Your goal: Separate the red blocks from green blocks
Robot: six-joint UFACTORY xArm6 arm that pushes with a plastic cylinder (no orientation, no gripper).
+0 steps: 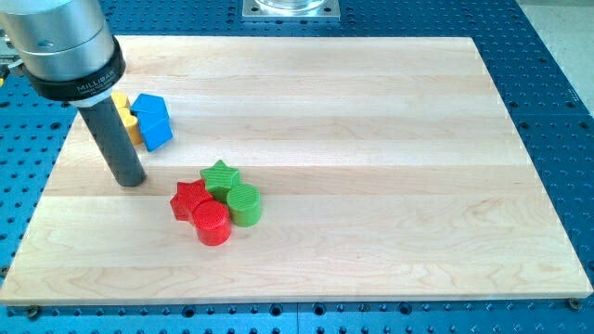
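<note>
A red star block (pixel 189 199) and a red cylinder block (pixel 213 223) sit left of centre on the wooden board (pixel 371 139). A green star block (pixel 221 177) and a green cylinder block (pixel 244 204) touch them, so the four form one tight cluster. My tip (pixel 130 179) rests on the board to the left of the cluster, a short gap from the red star, touching none of these blocks.
A blue block (pixel 152 121) and a yellow block (pixel 127 118), partly hidden by the rod, lie at the upper left just behind the rod. The board sits on a blue perforated table (pixel 557 93). A metal mount (pixel 290 8) is at the top edge.
</note>
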